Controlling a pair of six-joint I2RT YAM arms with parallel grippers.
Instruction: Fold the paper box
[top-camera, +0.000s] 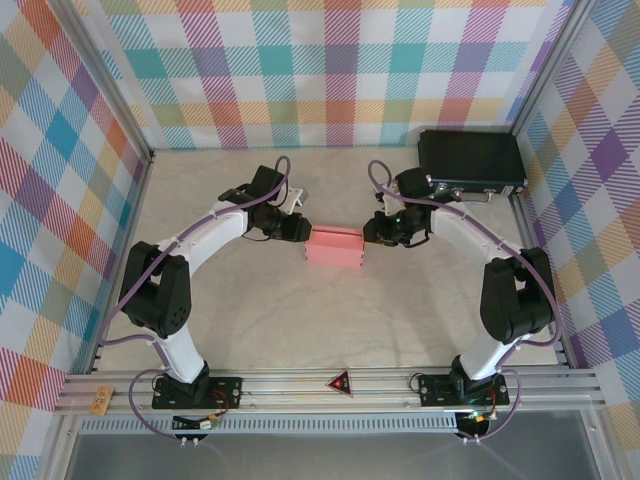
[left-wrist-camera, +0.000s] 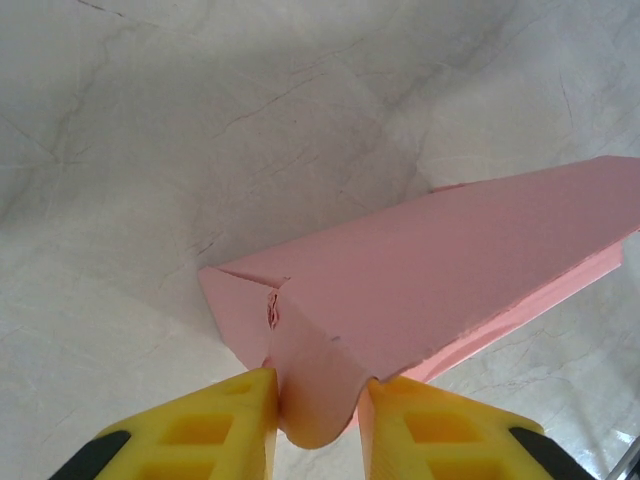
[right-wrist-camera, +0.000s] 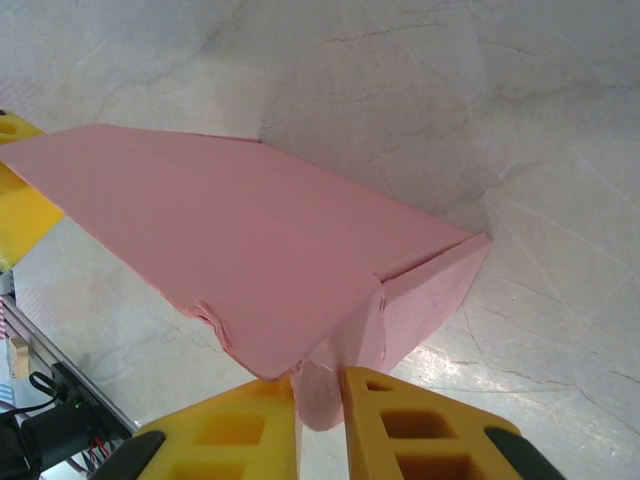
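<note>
The paper box (top-camera: 335, 247) sits mid-bench (top-camera: 300, 330), looking mostly formed. Left gripper (left-wrist-camera: 318, 390) and right gripper (right-wrist-camera: 320, 385) are each squeezed nearly closed on an end tab. Looks like the tuck-in stage to me, so next they'd need to push both tabs inward evenly.

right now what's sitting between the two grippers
The paper box: in the top external view it spans the gap from the left gripper to the right gripper, and each wrist view shows its gripper pinching an end flap.
</note>
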